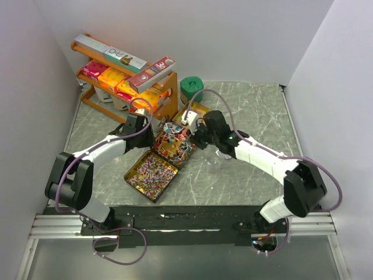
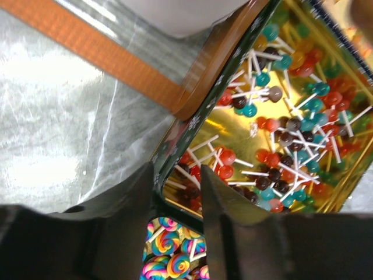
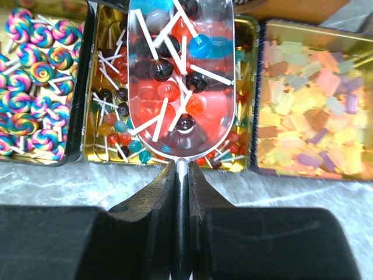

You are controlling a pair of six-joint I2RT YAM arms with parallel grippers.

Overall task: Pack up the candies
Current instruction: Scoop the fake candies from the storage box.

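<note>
My right gripper (image 3: 182, 166) (image 1: 198, 135) is shut on the thin handle of a clear scoop (image 3: 180, 76). The scoop is full of red, blue and dark ball lollipop candies and hangs over the middle gold tin (image 3: 253, 70) (image 1: 175, 146), which holds more of them (image 2: 280, 140). My left gripper (image 2: 176, 175) (image 1: 141, 125) is open at that tin's left corner. One finger is outside the dark rim (image 2: 175, 137) and the other inside. Rainbow swirl lollipops (image 3: 29, 76) (image 2: 169, 256) fill the front-left tin (image 1: 152, 174). Pastel orange-yellow candies (image 3: 315, 99) fill the back tin (image 1: 197, 111).
An orange wooden rack (image 1: 125, 81) (image 2: 116, 58) with cardboard boxes stands at the back left, close behind the tins. A green-lidded jar (image 1: 190, 88) sits behind the back tin. Something clear (image 1: 214, 157) lies on the grey table under my right arm. White walls close in three sides.
</note>
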